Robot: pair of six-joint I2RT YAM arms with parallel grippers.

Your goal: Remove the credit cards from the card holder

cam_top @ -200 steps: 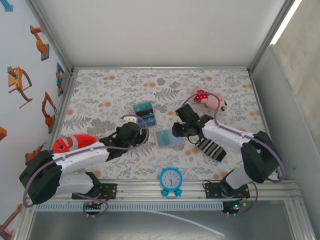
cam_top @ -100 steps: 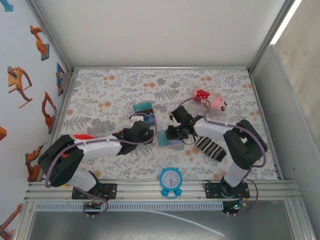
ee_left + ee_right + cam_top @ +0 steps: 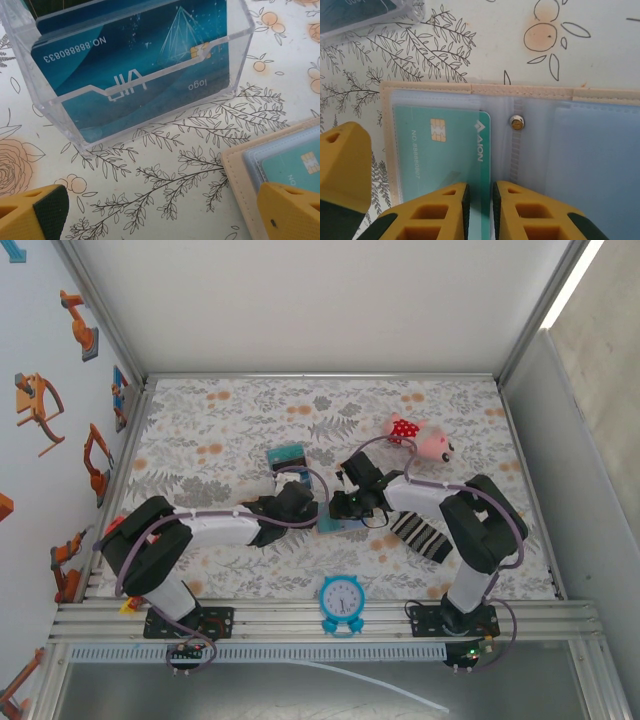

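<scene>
Right gripper (image 3: pixel 481 212): jaws narrowed to a slit over the near edge of the teal card (image 3: pixel 440 150); whether they truly pinch it, can't tell. The card sits in a clear pocket of the open card holder (image 3: pixel 530 90), flat on the table. Thin, stiff and slick, so it likely slides; take it by the exposed edge. The light holder may drag along. Left gripper (image 3: pixel 160 215) is spread wide, one finger at the holder's corner.

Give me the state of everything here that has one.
Wallet, open flat.
Teal card, tucked in wallet sleeve.
Clear box, upright, holding blue cards.
Left claw, wide open.
Right claw, nearly shut, slim gap over card edge.
</scene>
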